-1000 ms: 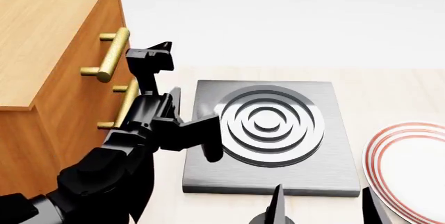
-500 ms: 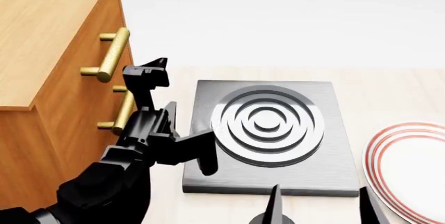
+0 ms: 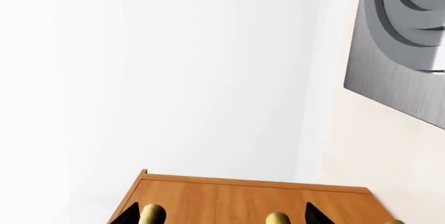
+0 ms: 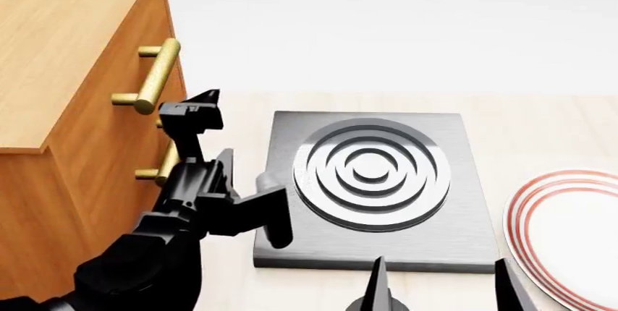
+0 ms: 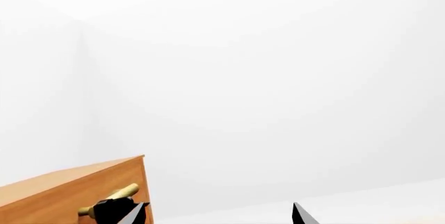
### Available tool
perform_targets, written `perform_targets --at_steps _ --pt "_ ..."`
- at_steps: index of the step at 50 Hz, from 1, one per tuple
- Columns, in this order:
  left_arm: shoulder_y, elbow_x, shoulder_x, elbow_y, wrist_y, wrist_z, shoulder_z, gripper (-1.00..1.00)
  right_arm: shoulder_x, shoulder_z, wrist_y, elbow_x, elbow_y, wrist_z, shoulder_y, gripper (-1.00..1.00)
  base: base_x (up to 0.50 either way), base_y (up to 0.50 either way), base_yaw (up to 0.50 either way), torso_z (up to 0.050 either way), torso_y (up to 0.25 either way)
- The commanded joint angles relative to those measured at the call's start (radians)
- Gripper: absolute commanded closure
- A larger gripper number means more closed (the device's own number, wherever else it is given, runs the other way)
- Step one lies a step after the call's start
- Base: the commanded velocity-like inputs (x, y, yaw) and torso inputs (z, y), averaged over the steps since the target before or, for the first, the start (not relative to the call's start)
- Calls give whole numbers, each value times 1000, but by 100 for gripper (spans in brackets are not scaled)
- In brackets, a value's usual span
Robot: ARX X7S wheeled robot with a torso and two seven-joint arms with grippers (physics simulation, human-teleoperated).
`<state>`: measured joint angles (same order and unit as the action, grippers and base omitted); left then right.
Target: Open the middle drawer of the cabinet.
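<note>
The orange-brown cabinet (image 4: 68, 72) fills the left of the head view, and its fronts look flush. The top brass handle (image 4: 155, 76) is in plain sight. The middle drawer's handle (image 4: 166, 163) below it is partly hidden behind my left gripper (image 4: 193, 112). That gripper is open, close against the cabinet front just past the top handle's near end, holding nothing. In the left wrist view the cabinet (image 3: 230, 195) lies ahead, with the middle handle's end (image 3: 278, 218) between the spread fingertips (image 3: 128, 214). My right gripper (image 4: 439, 293) is open and empty at the near edge.
A grey hob plate (image 4: 289, 242) with raised concentric rings lies on the pale table right of my left arm. A white plate with red rim lines (image 4: 569, 231) sits at the right edge. The right wrist view shows the cabinet's corner (image 5: 76, 193) and a white wall.
My left gripper has moved down and towards the cabinet, from beside the top handle to just over the middle handle. The right gripper has shifted slightly left.
</note>
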<state>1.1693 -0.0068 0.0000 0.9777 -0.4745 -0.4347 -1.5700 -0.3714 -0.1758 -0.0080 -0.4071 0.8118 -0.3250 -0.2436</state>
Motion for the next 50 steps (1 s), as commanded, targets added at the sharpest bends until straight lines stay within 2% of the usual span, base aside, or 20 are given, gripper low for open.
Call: perform_targets --at_steps 1,39,50 --pt "-9 -6 0 24 4 -10 1 -100 -3 -6 -2 0 -3 -2 3 -100 0 0 0 0 0" --pt "-66 -14 0 63 28 -24 2 -100 -11 -23 -7 0 -5 -14 8 -100 0 0 0 0 0" --pt "-80 -18 0 68 32 -31 2 -100 -3 -32 72 23 6 -75 33 -100 0 0 0 0 0"
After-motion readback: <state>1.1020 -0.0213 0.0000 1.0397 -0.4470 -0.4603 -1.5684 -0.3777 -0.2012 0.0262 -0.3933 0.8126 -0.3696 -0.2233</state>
